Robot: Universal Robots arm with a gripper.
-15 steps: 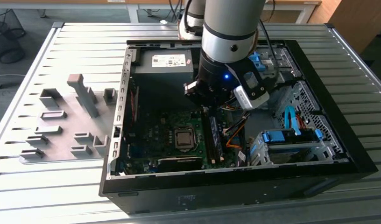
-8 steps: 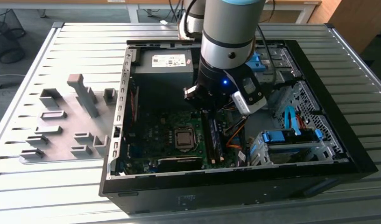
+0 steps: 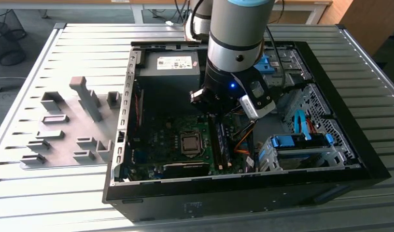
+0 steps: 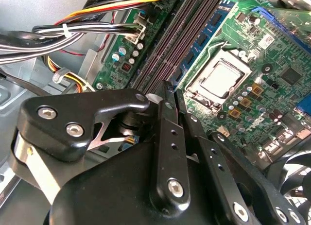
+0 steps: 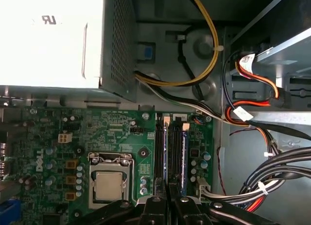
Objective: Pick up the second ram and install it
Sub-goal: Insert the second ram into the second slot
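In the second wrist view the black claw is nearest. Its two fingers stand narrow, almost together, and the tips are at the end of the memory slots. I cannot tell if they pinch anything.

Just beyond the tips, the second ram stands upright in a slot on the green motherboard, in line with the claw. It is blue, with black chips in a row. In the first wrist view the claw sits over the same stick, and another blue stick stands in a slot beside it.

Near the slots is the silver processor. The board carries white print. Farther away are bundled cables and the power supply, with a mark on its pale side.

In the exterior view the arm comes down steeply into the open computer case, which lies on the ribbed table. The power supply has a white label.
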